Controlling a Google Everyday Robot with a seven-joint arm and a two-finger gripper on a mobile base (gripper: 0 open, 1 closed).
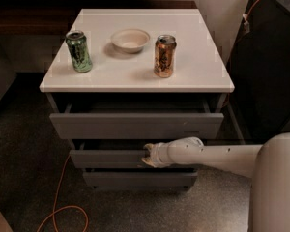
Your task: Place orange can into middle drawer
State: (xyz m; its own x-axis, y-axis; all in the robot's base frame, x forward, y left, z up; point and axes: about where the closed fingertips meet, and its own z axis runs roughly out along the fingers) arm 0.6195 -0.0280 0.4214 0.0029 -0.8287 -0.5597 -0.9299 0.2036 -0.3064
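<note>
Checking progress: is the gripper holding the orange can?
No, the orange can stands on the cabinet top; the gripper is at the middle drawer.

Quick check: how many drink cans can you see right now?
2. The green can stands on the cabinet top's left, the orange can right of the bowl. The gripper is at the middle drawer front. Drawer interiors are mostly hidden.
</note>
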